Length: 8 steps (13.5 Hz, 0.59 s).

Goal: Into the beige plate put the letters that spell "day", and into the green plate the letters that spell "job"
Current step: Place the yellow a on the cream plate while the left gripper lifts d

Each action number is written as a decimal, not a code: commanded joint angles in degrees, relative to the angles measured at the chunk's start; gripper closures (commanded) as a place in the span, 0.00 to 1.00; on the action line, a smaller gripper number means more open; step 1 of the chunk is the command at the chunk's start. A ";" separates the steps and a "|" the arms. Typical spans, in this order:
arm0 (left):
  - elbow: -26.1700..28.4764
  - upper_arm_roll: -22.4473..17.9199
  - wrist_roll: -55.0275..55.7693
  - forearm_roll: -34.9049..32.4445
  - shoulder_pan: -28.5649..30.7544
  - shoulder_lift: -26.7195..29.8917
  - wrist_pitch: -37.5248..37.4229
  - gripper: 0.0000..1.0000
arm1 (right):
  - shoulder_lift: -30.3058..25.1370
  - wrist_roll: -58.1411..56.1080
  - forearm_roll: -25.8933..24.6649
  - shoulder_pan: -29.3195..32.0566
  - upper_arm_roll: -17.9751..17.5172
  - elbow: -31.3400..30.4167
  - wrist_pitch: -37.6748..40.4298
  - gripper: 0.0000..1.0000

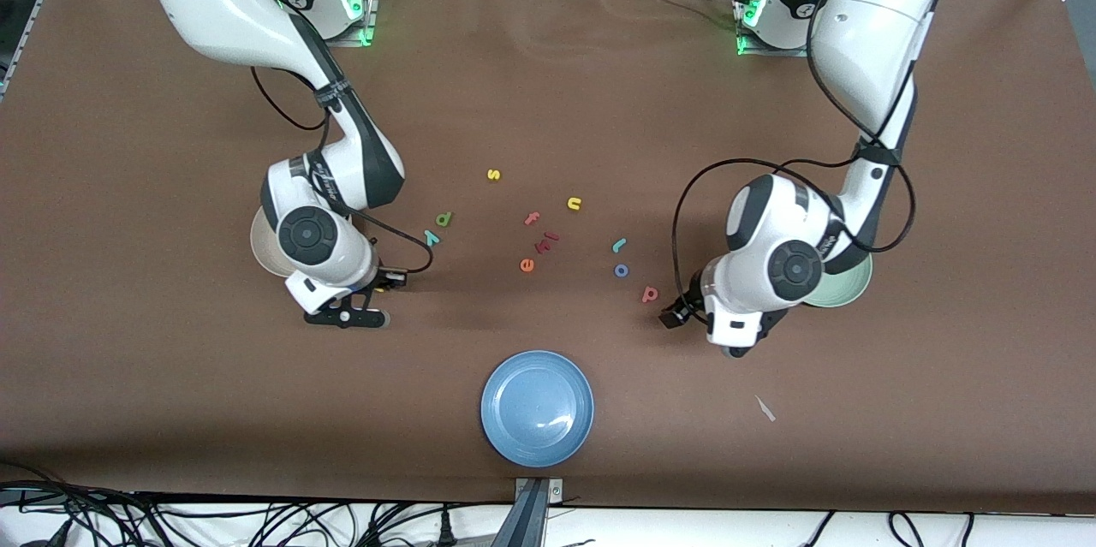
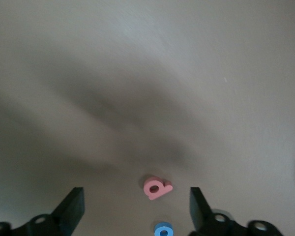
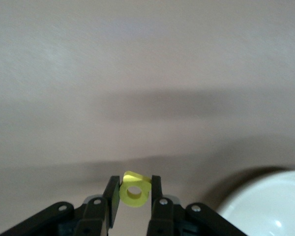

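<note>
The right gripper (image 3: pixel 135 192) hung just beside the beige plate (image 3: pixel 265 206), its fingers (image 3: pixel 111 195) pinching the yellow a (image 3: pixel 134 191) clear of the table (image 1: pixel 548 85). The left gripper (image 2: pixel 136 209) hovered with fingers spread wide over the salmon p (image 2: pixel 157 187), the blue o (image 2: pixel 163 229) close by. The green plate (image 1: pixel 848 286) sat mostly hidden under the left arm, toward that arm's end of the table.
</note>
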State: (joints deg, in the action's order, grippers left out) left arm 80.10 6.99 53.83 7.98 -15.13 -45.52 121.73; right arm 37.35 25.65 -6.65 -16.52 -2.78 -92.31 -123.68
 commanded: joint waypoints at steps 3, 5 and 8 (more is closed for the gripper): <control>-0.48 -0.66 -8.31 1.07 -3.94 -1.85 0.27 0.19 | -13.86 -5.95 -0.12 4.74 1.72 -18.93 0.10 0.81; -0.47 -0.66 -8.48 1.07 -4.30 -2.38 0.27 0.26 | -15.11 -6.67 -0.12 4.92 3.91 -22.28 0.10 0.81; -0.56 -0.66 -9.44 0.28 -4.39 -3.52 0.27 0.37 | -13.89 -6.58 -0.03 5.10 5.41 -24.40 -0.69 0.81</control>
State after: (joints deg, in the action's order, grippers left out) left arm 80.11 6.99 46.88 7.98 -19.29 -48.19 121.98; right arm 24.18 19.46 -6.65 -11.25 2.14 -113.74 -123.15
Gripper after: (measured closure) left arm 0.313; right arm 0.705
